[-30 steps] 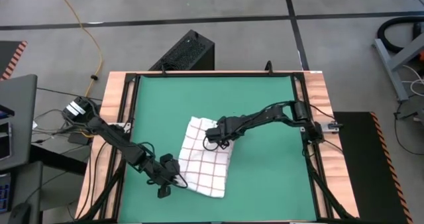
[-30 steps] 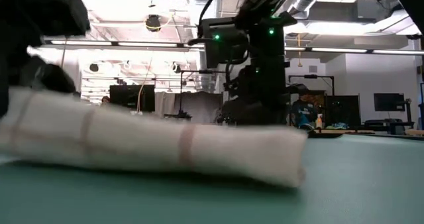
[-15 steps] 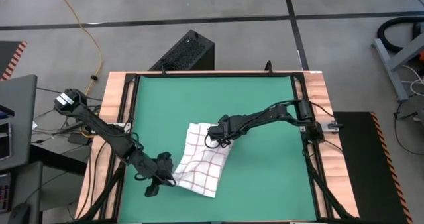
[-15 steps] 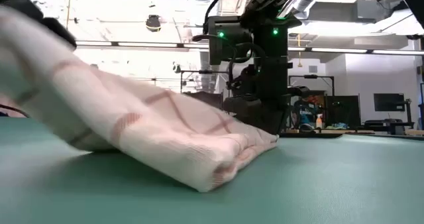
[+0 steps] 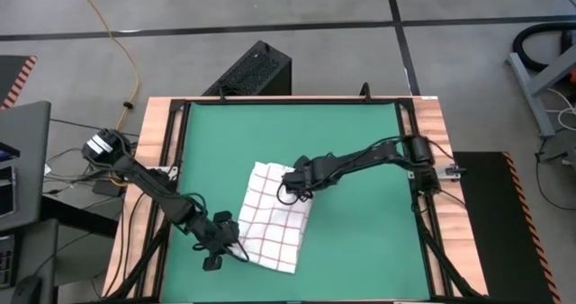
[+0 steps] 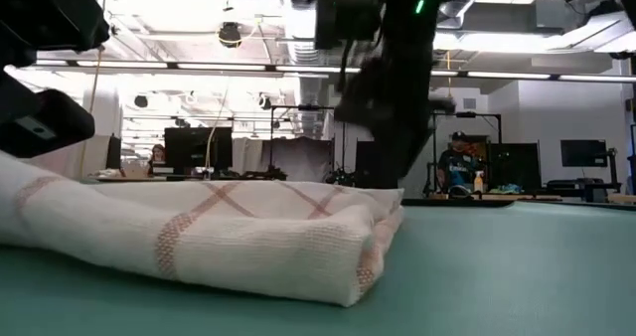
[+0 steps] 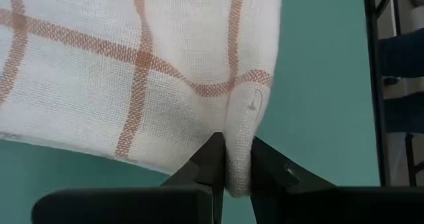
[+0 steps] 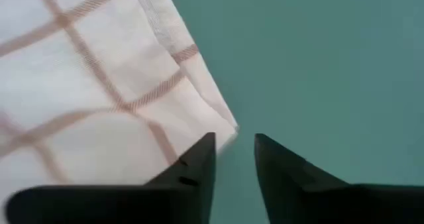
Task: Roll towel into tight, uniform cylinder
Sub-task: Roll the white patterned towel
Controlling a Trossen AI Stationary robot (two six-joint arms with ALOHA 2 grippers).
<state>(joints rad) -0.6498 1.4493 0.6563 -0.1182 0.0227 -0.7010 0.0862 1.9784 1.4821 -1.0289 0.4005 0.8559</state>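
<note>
Now I have the right gripper [image 8: 234,151] freshly let go, jaws parted beside the towel [image 5: 274,216]; the left gripper [image 7: 237,163] pinches its corner, towel flattened, unrolled, mid-mat.

The surface [image 5: 423,115] is covered by a green mat [image 5: 360,151] framed in wood. On the mat, toward six o'clock from centre, a folded towel [image 5: 274,223] is laid.

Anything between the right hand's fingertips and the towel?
No. In the right wrist view the right hand stands open, with only bare green mat between its fingers, beside the towel corner.
</note>
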